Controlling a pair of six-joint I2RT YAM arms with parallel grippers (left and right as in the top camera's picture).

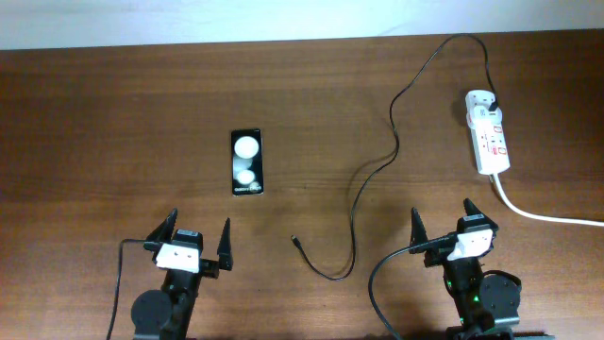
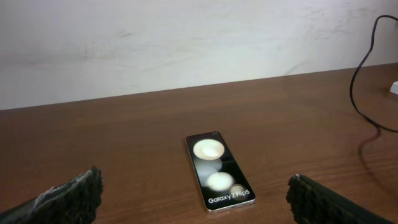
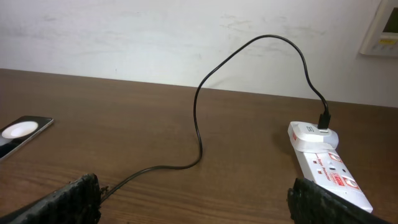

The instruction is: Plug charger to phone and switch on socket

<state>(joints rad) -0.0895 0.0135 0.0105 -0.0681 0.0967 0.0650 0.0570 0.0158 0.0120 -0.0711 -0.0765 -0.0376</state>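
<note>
Looking down, you see the glossy black rectangular phone (image 1: pixel 246 161) lying before the left gripper (image 1: pixel 199 227). The thin black charger cable (image 1: pixel 357 194) is plugged into the white oblong socket strip (image 1: pixel 489 135), its free tip apart from the phone. The right gripper (image 1: pixel 442 212), like the left, has its jaws spread, empty.

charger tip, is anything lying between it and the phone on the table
Nothing visible: only bare tabletop lies between the charger's connector tip and the phone. The cable itself curls away to the right, off that path.
</note>
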